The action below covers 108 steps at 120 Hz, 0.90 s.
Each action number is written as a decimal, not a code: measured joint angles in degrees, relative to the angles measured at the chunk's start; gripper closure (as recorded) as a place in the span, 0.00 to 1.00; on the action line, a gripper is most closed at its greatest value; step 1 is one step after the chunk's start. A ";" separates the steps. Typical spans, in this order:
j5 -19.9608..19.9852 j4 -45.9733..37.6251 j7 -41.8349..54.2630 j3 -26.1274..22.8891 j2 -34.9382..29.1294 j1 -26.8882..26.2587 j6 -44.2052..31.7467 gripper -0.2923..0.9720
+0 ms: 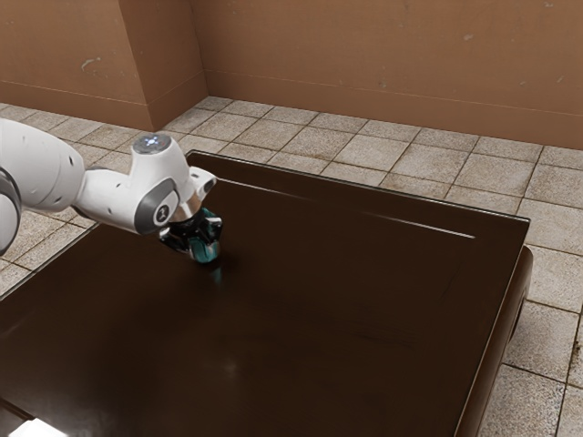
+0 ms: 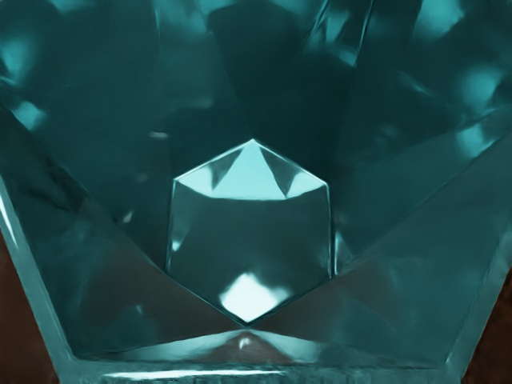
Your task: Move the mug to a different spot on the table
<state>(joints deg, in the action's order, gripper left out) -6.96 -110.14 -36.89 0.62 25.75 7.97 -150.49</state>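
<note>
Arm: your white arm (image 1: 55,177) reached in from the exterior view's left, its forearm slanting down toward the desk (image 1: 364,309).
Wrist: the last joint was bent so that the hand pointed down, tilted a little toward the exterior view's right.
Gripper: your black gripper (image 1: 194,239) sat low over the desk, right at the mug (image 1: 210,249).
Pincer: you could not tell from either view whether it was apart or clamped on the mug.
Mug: teal and glossy, near the desk's left edge in the exterior view, toward the far left corner and well away from the right edge.
Mug from the hand: your wrist camera looked straight down into the faceted teal inside (image 2: 248,240).
Contact with the desk: you could not tell whether the mug rested on the surface.
Desk: dark brown and shiny, with a faint teal glint just under the mug.
</note>
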 joint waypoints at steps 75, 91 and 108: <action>-28.21 -22.10 -17.10 -0.01 -18.19 -7.68 -6.97 0.77; -28.68 -26.82 -20.97 -0.20 -19.93 -10.12 -9.25 0.78; -28.74 -27.94 -24.29 -0.37 -19.17 -11.83 -12.12 0.77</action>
<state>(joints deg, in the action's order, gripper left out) -35.69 -138.08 -61.17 0.26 6.58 -3.86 -162.62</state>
